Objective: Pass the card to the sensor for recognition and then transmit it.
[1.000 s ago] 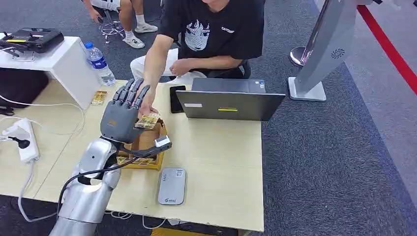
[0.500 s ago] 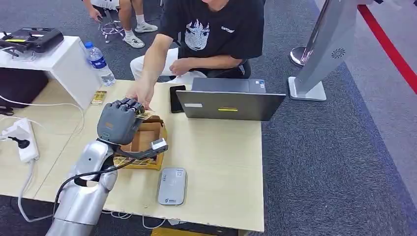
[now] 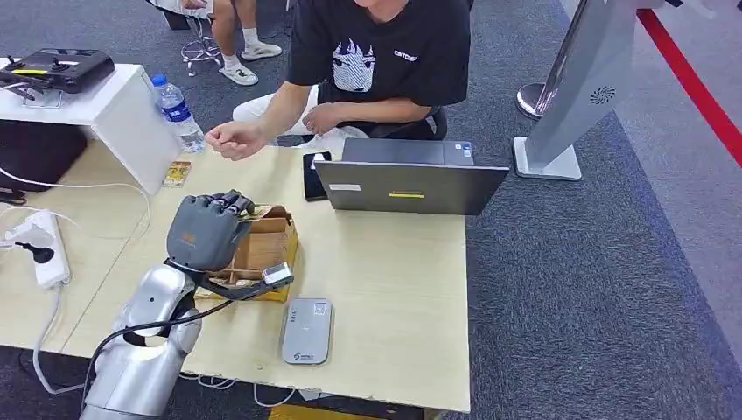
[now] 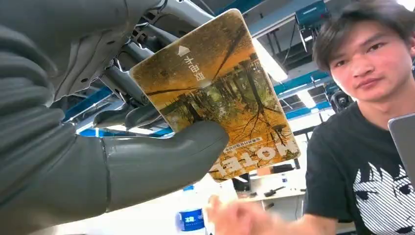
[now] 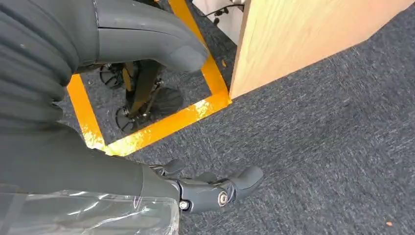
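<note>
Wooden table (image 3: 394, 289) with a seated person (image 3: 385, 61) behind it and a grey laptop (image 3: 409, 179) facing them. Near the front edge lie a cardboard box (image 3: 262, 254) and a grey sensor (image 3: 306, 331). Left hand (image 3: 206, 232), above the box, clamps a card (image 4: 220, 93) between thumb and fingers. Right hand (image 5: 161, 112) hangs over carpet, fingers apart, holding nothing.

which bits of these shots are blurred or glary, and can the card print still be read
Left wrist view: the card in the left robot hand is sharp, its "HOTEL" print readable, while the person's hand is smeared and ceiling lights flare behind. Head view: evenly lit, card too small to read. Right wrist view: the carpet is sharp.
</note>
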{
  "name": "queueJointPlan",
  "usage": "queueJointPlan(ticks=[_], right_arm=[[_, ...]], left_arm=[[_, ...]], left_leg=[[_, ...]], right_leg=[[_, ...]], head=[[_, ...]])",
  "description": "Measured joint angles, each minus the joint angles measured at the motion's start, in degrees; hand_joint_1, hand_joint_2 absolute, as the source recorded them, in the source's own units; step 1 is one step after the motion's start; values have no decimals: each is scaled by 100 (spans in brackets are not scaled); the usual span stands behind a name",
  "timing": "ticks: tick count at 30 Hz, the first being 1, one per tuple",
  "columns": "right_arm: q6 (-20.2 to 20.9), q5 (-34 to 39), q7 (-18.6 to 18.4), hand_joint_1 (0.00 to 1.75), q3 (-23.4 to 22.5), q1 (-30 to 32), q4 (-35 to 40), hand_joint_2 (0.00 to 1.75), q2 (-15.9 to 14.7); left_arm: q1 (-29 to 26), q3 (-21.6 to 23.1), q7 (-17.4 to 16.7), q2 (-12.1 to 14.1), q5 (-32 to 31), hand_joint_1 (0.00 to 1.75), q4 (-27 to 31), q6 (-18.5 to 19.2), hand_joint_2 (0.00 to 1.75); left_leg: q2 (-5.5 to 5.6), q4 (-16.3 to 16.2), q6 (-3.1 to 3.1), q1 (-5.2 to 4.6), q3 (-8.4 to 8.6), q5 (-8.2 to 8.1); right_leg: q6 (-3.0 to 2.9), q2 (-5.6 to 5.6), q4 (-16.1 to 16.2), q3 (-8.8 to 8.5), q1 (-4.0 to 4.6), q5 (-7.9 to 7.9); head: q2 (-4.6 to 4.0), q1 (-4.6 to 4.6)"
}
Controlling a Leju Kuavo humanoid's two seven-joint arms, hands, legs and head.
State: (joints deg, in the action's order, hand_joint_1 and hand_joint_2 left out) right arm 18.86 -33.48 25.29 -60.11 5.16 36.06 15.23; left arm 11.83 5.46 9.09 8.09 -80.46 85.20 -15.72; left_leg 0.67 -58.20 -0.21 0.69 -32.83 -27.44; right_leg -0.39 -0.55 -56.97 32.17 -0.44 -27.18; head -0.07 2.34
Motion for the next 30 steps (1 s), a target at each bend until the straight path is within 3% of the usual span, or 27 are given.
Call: queueJointPlan(ticks=[14,19,25,30], right_arm=[[15,-11,2,0,-37,-1,-15,175,0],[125,17,-5,0,-223,-28,9,175,9],[129,133,-2,0,-319,-29,33,175,17],[127,127,-9,0,-385,-48,85,175,20]], left_arm=[[-51,-2,45,7,22,175,37,-61,175],[-815,26,457,-88,52,175,654,-558,175],[-1797,747,451,-48,-305,175,864,-903,175],[-1851,1446,118,161,-424,175,-53,-1173,175]], left_leg=[[0,0,0,0,0,0],[-21,1,7,-3,7,-9],[-20,1,15,-6,4,-30],[-18,1,14,-5,6,-30]], right_leg=[[0,0,-1,-2,0,0],[1,22,1,2,-1,-1],[15,15,5,1,-8,-17],[14,15,4,-2,-7,-18]], head=[[0,0],[2,2],[2,2],[0,0]])
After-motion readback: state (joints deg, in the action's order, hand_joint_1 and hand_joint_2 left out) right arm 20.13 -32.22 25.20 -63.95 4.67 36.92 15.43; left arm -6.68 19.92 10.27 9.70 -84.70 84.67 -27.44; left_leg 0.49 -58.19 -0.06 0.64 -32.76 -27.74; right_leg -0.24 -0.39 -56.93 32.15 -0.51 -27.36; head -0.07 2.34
